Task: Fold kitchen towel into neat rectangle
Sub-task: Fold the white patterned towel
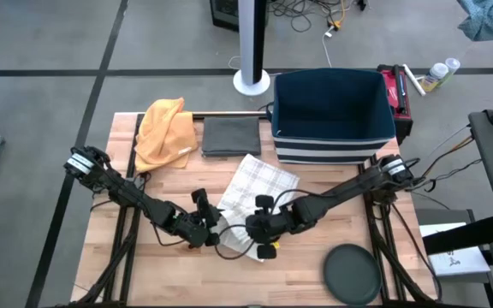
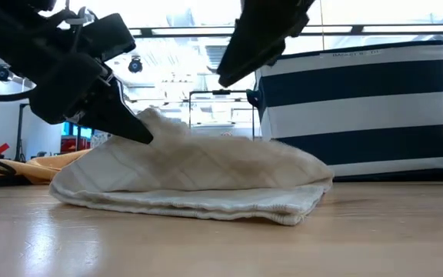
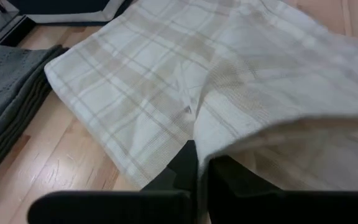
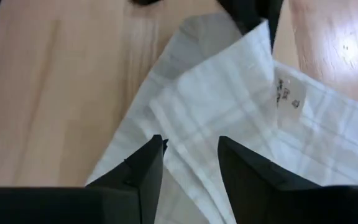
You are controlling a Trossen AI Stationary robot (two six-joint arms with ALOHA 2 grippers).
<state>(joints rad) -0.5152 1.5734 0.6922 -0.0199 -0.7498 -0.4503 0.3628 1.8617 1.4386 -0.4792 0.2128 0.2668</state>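
Observation:
The kitchen towel [image 1: 259,184], white with pale beige checks, lies crumpled and partly doubled over in the middle of the wooden table [image 1: 169,265]. Its lower layers rest on the tabletop [image 2: 206,201]. My left gripper [image 3: 199,163] is shut on the towel at its near left part. In the low view it [image 2: 141,132] holds a small peak of cloth up. My right gripper [image 4: 191,149] hovers open over the towel's near part, clear of the cloth [image 2: 229,73]. A small label [image 4: 288,93] shows on the towel. My left gripper pinches a raised fold of the towel [image 3: 197,138] between its two fingers, coming from the table's left and slanting down. One layer or several, I cannot tell. The pinched part stands up as a peak [image 2: 152,119]; the rest of the towel lies slack on the table.
An orange cloth [image 1: 165,133] and a folded grey cloth [image 1: 229,135] lie at the table's far side. A navy bin with white stripes [image 1: 332,115] stands at the far right. A dark round disc [image 1: 351,274] sits at the near right corner.

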